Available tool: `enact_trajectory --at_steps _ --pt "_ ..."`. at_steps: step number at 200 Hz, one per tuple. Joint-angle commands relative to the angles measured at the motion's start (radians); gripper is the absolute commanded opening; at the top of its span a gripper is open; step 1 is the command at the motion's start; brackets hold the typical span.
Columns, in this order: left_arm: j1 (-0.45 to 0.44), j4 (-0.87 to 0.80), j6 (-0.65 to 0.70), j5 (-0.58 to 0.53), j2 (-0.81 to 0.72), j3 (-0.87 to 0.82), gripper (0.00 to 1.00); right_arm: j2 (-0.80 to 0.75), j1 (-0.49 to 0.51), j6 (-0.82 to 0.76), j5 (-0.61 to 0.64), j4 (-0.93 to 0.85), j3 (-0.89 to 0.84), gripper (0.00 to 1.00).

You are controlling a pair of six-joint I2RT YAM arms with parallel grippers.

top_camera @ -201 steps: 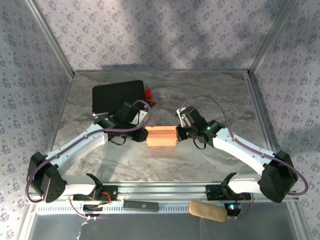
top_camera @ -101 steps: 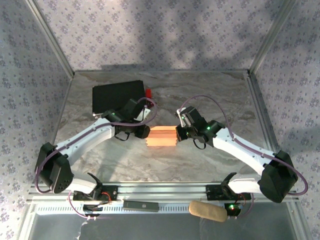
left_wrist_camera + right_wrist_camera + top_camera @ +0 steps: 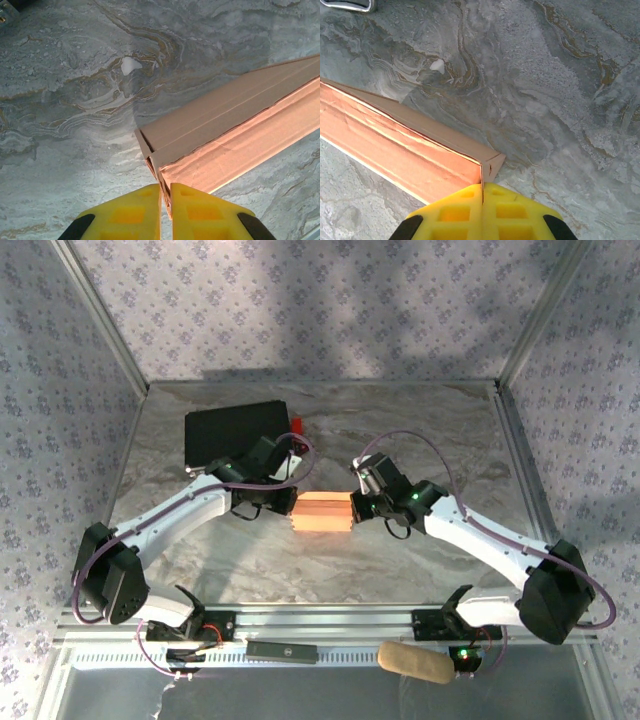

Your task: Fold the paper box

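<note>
The enclosure has floral-patterned walls (image 3: 300, 300) and metal corner posts (image 3: 100, 315). They surround a grey marble-patterned surface (image 3: 430, 430).

All positions are given relative to the paper box (image 3: 322, 512). It lies partly folded, with raised walls, at the centre of the surface, long axis left to right.

- Far-left of the box: a black case (image 3: 235, 432) lies flat, well apart from the box. A small red item (image 3: 297, 427) sits at the case's right edge.
- Left end: the left claw (image 3: 165, 186) is nearly closed. Its yellow fingers (image 3: 130, 212) leave only a narrow slit, and the cardboard of the box's end wall sits in that slit.
- Right end: the right claw (image 3: 483, 186) is fully closed. The edge of the end flap runs into the seam between its fingers.
- Near side: a black bar (image 3: 282, 649) lies on the base rail. A tan oblong pad (image 3: 415, 661) lies to its right.

The surface directly beside the box carries no obstacle.
</note>
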Motion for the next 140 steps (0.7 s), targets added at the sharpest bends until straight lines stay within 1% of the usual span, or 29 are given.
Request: enact_trajectory --at_steps 1,35,39,83,140 --pt "-0.007 0.011 -0.050 0.026 0.008 0.030 0.12 0.019 0.021 0.073 0.035 -0.021 0.042 0.00" --pt "-0.021 0.011 -0.089 0.018 0.013 0.019 0.10 0.042 0.048 0.163 0.067 -0.019 0.051 0.00" --pt "-0.023 0.038 -0.092 0.018 0.014 0.017 0.10 0.045 0.050 0.173 0.073 -0.018 0.052 0.00" --pt "-0.042 0.067 -0.126 0.001 0.006 -0.010 0.08 0.066 0.093 0.302 0.122 -0.012 0.068 0.00" --pt "-0.050 0.094 -0.156 -0.001 0.002 -0.040 0.07 0.093 0.130 0.375 0.172 -0.039 0.094 0.00"
